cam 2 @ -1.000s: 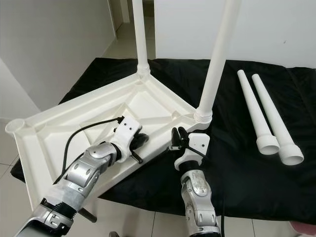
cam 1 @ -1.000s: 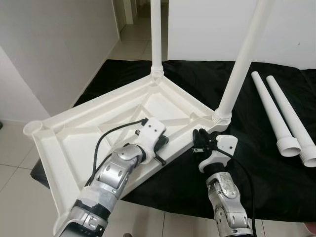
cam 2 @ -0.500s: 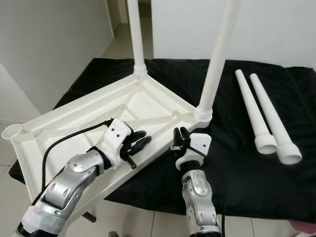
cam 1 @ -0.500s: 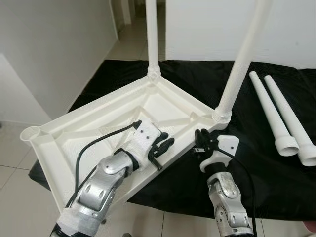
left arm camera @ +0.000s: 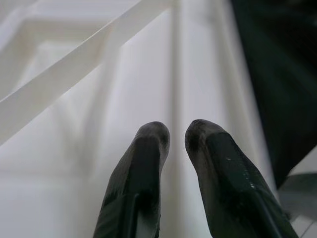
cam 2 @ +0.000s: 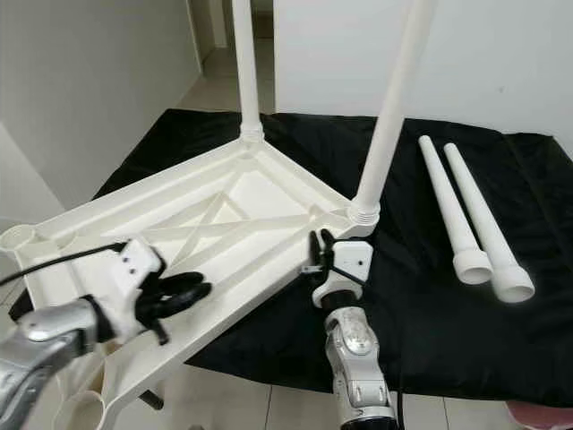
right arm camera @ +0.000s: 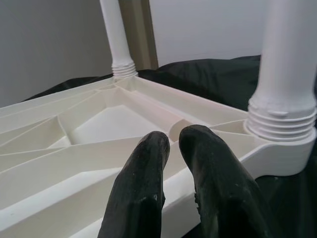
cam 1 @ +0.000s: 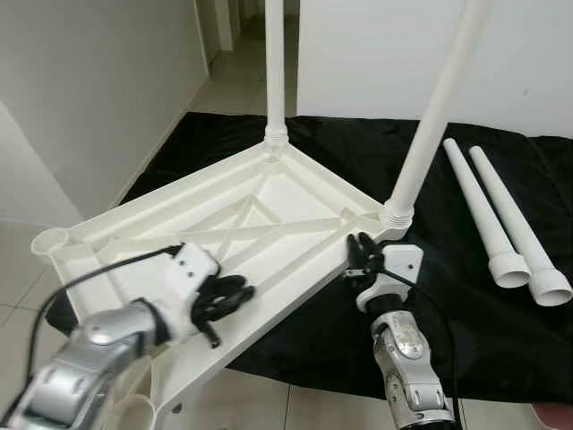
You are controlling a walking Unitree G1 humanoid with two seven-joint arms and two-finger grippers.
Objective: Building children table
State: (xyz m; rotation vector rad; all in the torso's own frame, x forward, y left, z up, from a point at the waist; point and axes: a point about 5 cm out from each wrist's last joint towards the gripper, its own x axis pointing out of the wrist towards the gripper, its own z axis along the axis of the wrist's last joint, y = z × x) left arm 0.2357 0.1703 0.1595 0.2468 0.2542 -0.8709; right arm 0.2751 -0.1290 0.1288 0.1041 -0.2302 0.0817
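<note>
The white plastic tabletop (cam 1: 269, 193) lies upside down on a black cloth. Two white legs stand screwed into it, one at the far corner (cam 1: 275, 72) and one at the right corner (cam 1: 434, 107). Two loose legs (cam 1: 479, 210) (cam 1: 517, 224) lie side by side on the cloth to the right. An empty leg socket (cam 1: 49, 240) shows at the left corner. My left gripper (cam 1: 240, 292) is shut and hovers over the tabletop's near rim, holding nothing. My right gripper (cam 1: 356, 244) is shut just in front of the rim by the right corner leg.
The black cloth (cam 1: 466, 313) covers a low surface whose front edge runs near my arms. Tiled floor (cam 1: 18, 269) and a grey wall (cam 1: 89, 90) lie to the left. A doorway opens behind the far leg.
My left arm has drawn back to the left along the tabletop's near rim. The right gripper has stayed by the right corner.
</note>
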